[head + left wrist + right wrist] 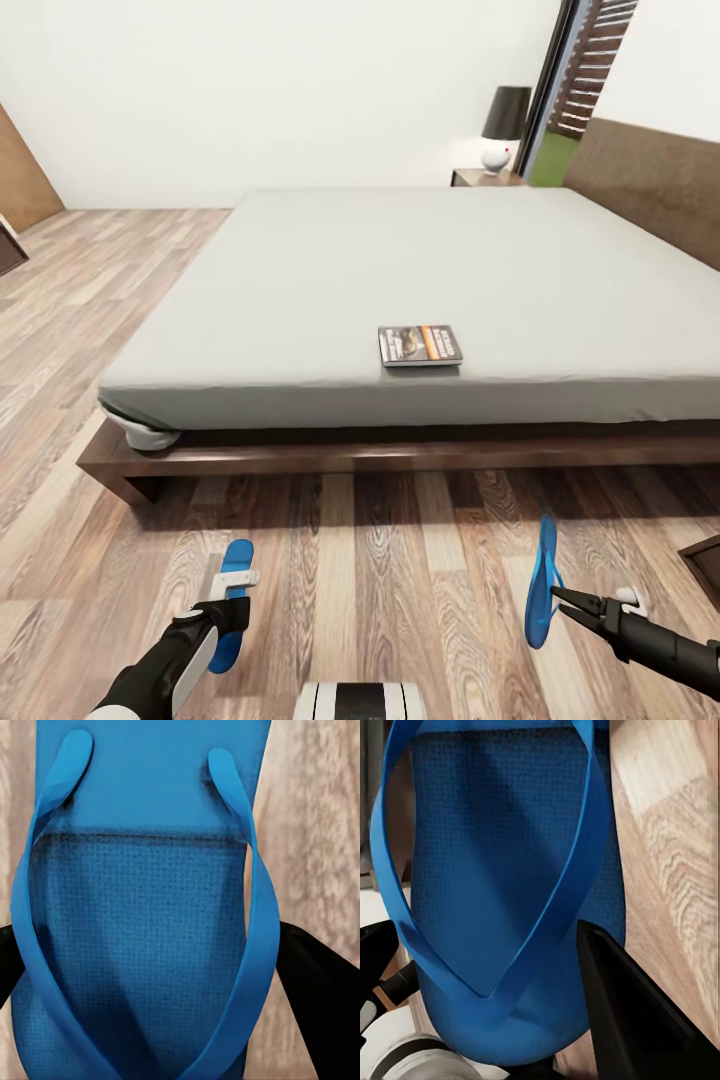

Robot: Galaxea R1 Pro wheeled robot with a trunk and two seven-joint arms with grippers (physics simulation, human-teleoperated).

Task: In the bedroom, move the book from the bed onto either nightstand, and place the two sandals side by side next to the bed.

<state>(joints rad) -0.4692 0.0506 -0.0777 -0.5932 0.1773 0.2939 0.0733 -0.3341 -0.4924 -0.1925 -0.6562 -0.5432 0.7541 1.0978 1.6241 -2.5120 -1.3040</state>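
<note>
Each gripper, left [232, 592] and right [556, 594], clamps 1 sandal; book [420, 345] lettering unreadable.

The head view looks from high up, forward and down, over the plank floor [330, 560] to the long side of the bed [400, 280]. It sits far back, so it takes in most of the mattress and the white walls behind.

The left wrist view is very close to one blue sandal [142, 945] and looks along it, with floor at the edges.

The right wrist view is just as close to the other sandal [502, 892], with floor beside it.

All three views share the sandals and the floor by the bed.
</note>
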